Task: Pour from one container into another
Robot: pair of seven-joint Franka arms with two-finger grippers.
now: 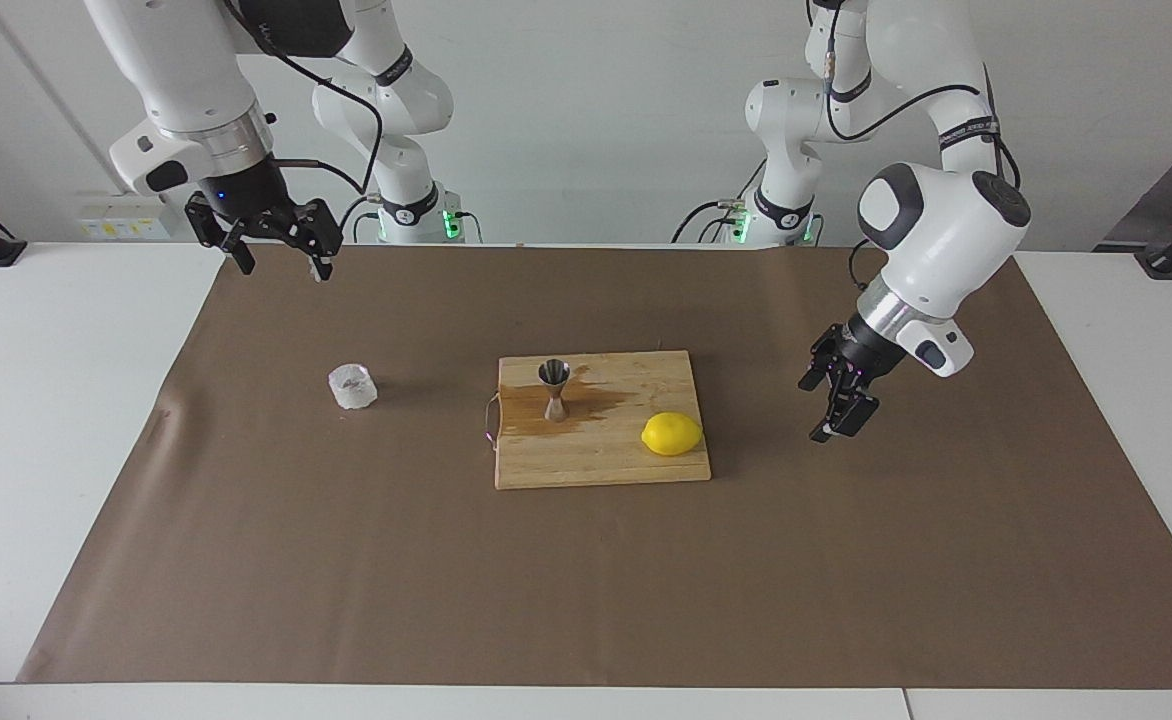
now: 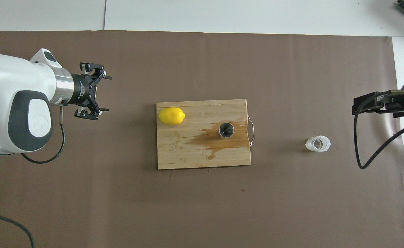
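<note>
The clear faceted glass cup (image 1: 352, 386) (image 2: 317, 144) stands on the brown mat toward the right arm's end of the table. The steel jigger (image 1: 554, 388) (image 2: 226, 130) stands upright on the wooden cutting board (image 1: 586, 460) (image 2: 188, 155), in a dark wet patch. My left gripper (image 1: 818, 408) (image 2: 105, 94) hangs open and empty over the bare mat, off the board on the left arm's side. My right gripper (image 1: 284, 270) is open and empty, raised over the right arm's end of the mat, well apart from the glass cup.
A yellow lemon (image 1: 671, 434) (image 2: 171, 115) lies on the board's corner toward the left arm's end. The board has a wire handle (image 2: 252, 132) on the side facing the glass cup. Brown mat (image 1: 586, 600) covers the table's middle.
</note>
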